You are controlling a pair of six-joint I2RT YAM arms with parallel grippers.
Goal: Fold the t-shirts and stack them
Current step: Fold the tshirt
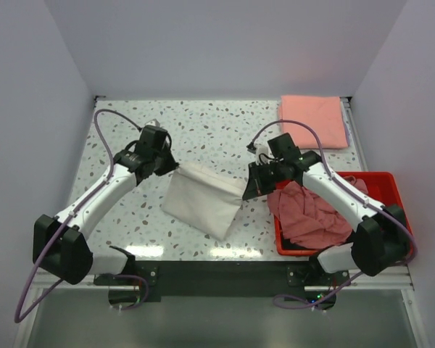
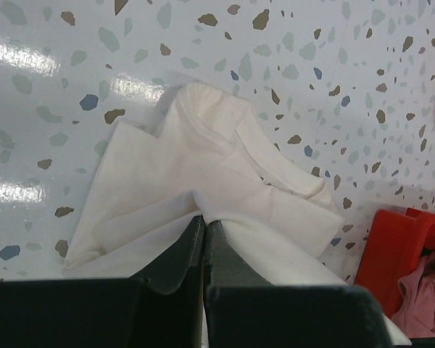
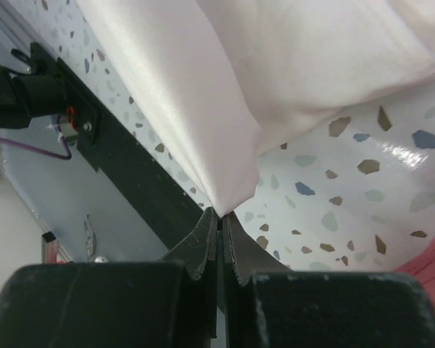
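A white t-shirt (image 1: 203, 197) hangs stretched between my two grippers over the middle of the table, its lower part resting on the surface; its print is hidden. My left gripper (image 1: 171, 168) is shut on its left corner, with the cloth (image 2: 196, 167) bunched at the fingertips. My right gripper (image 1: 248, 191) is shut on its right corner, the cloth (image 3: 225, 94) pulled taut from the tips. A folded salmon-pink t-shirt (image 1: 313, 119) lies flat at the back right. A crumpled dusty-pink t-shirt (image 1: 308, 214) fills the red bin, with a dark cloth under it.
The red plastic bin (image 1: 388, 181) stands at the front right, right beside my right arm; its corner shows in the left wrist view (image 2: 399, 246). The table's black front rail (image 1: 217, 272) runs along the near edge.
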